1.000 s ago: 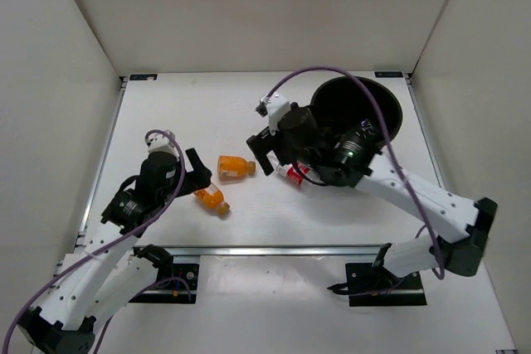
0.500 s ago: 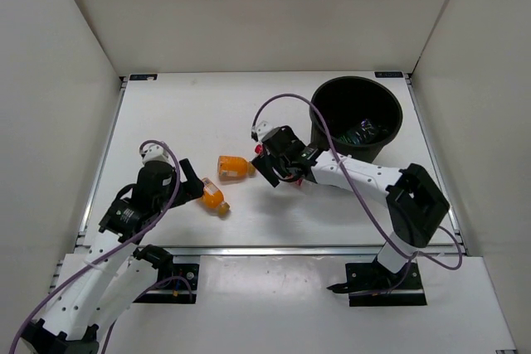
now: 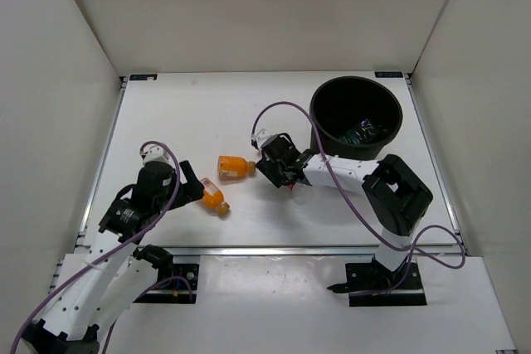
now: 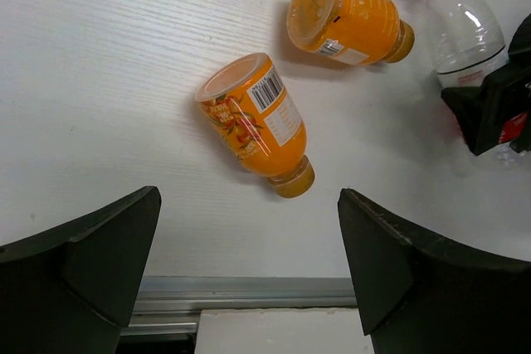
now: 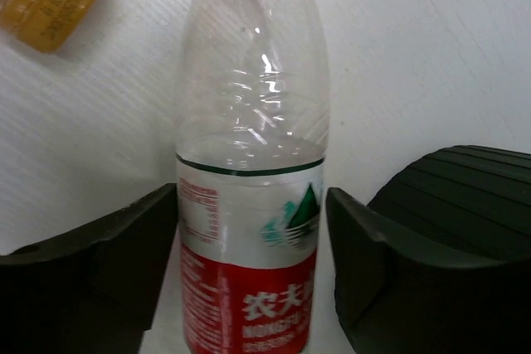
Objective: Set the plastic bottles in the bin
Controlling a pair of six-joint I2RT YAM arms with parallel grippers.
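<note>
- Right jaws parted astride the clear red-labelled plastic bottle (image 5: 249, 205); left jaws wide, empty.
- I judge it light, slick, crushable: pinch the label band gently.

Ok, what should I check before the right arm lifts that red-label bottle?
1. The red-label bottle lies between the sides of the right tool: ok.
2. That tool clamped firmly on it: cannot tell.
3. The bin is open, with room beside the green-label bottle inside: ok.
4. The nearest orange bottle lies apart from the right tool: ok.
5. The left tool is open, empty and apart from the right arm: ok.
</note>
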